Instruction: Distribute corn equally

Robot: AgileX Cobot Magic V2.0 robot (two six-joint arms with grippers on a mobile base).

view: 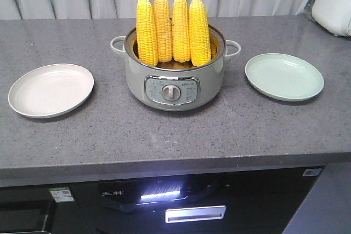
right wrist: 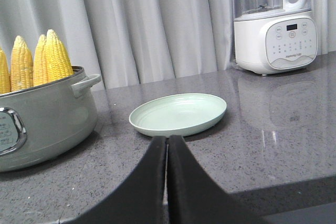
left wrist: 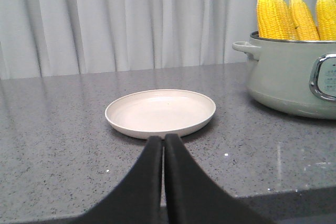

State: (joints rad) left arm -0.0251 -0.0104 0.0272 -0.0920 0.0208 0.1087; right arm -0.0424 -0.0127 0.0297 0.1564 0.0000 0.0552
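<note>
Several yellow corn cobs [view: 173, 26] stand upright, tips up, in a pale green electric pot [view: 174, 83] at the counter's middle. They also show as corn [left wrist: 291, 15] at the right of the left wrist view and corn [right wrist: 37, 62] at the left of the right wrist view. A cream plate [view: 50, 89] lies left of the pot and is empty. A pale green plate [view: 284, 76] lies to its right, also empty. My left gripper [left wrist: 164, 140] is shut, low before the cream plate [left wrist: 160, 112]. My right gripper [right wrist: 167, 140] is shut before the green plate [right wrist: 178, 114]. Neither holds anything.
A white blender [right wrist: 274, 24] stands at the back right of the grey counter [view: 175, 135], seen as a white appliance [view: 333, 1] in the front view. Grey curtains hang behind. The counter's front edge runs above a dark appliance panel [view: 164, 204].
</note>
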